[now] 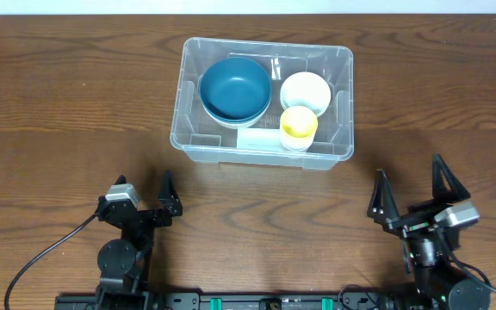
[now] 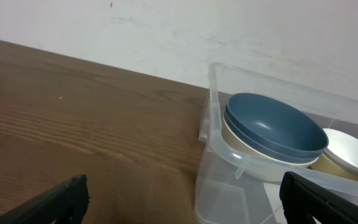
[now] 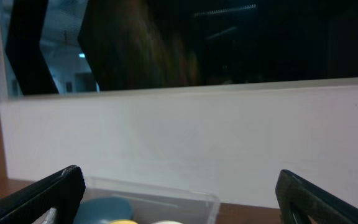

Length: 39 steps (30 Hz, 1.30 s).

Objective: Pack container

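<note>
The clear plastic container (image 1: 231, 155) stands at the middle of the table. Inside it, a blue bowl (image 1: 235, 88) lies at the left on a cream bowl (image 2: 253, 158). A white bowl (image 1: 306, 91) sits at the right, with a small yellow bowl (image 1: 299, 124) in front of it. A whitish label patch (image 1: 259, 138) shows at the container's near side. My left gripper (image 1: 143, 194) is open, near the front edge, below the container's left corner (image 2: 213, 112). My right gripper (image 1: 412, 185) is open at the front right, well apart from the container. Both (image 2: 179, 202) (image 3: 182, 199) hold nothing.
Brown wooden table (image 1: 58, 95) all around the container. A white wall (image 2: 166, 31) rises behind the far edge, with a dark window (image 3: 197, 43) above it. A black cable (image 1: 46, 254) runs from the left gripper's wrist.
</note>
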Available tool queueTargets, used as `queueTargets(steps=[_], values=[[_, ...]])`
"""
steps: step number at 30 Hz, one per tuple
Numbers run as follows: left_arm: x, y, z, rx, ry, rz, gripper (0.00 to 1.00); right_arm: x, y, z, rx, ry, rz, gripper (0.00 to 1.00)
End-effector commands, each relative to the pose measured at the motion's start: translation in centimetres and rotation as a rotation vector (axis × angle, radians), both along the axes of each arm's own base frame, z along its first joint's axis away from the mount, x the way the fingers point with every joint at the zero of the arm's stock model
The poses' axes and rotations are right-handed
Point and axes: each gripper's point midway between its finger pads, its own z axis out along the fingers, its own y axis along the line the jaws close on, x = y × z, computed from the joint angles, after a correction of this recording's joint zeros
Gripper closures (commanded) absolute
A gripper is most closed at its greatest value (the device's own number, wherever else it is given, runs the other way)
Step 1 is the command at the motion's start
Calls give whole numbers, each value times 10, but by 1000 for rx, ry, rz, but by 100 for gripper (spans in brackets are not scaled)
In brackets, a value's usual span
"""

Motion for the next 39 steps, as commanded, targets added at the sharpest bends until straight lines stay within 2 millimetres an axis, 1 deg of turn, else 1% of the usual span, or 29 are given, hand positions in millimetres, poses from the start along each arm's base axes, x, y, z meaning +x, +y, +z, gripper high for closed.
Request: queueTargets(steps=[1, 4, 9, 12, 16, 18, 24, 25, 39], values=[[-1, 3, -18, 20, 52, 13, 2, 4, -2, -13, -105, -8, -50, 1], [-1, 3, -18, 20, 52, 13, 2, 10, -2, -29, -112, 25, -50, 1], [-1, 3, -18, 20, 52, 13, 2, 21, -1, -64, -121, 98, -46, 1], [-1, 3, -18, 20, 52, 13, 2, 25, -1, -81, -138, 144, -50, 1], [-1, 3, -18, 20, 52, 13, 2, 27, -1, -94, -199, 185, -62, 1], [-1, 3, -18, 20, 52, 13, 2, 28, 0, -104, -213, 222, -61, 1], [-1, 3, -18, 20, 52, 13, 2, 29, 0, -144, -234, 383, -45, 1], [-1, 3, -18, 20, 52, 13, 2, 29, -1, -146, -234, 392, -49, 1], [-1, 3, -18, 20, 52, 13, 2, 30, -3, -145, -243, 389, -60, 1]])
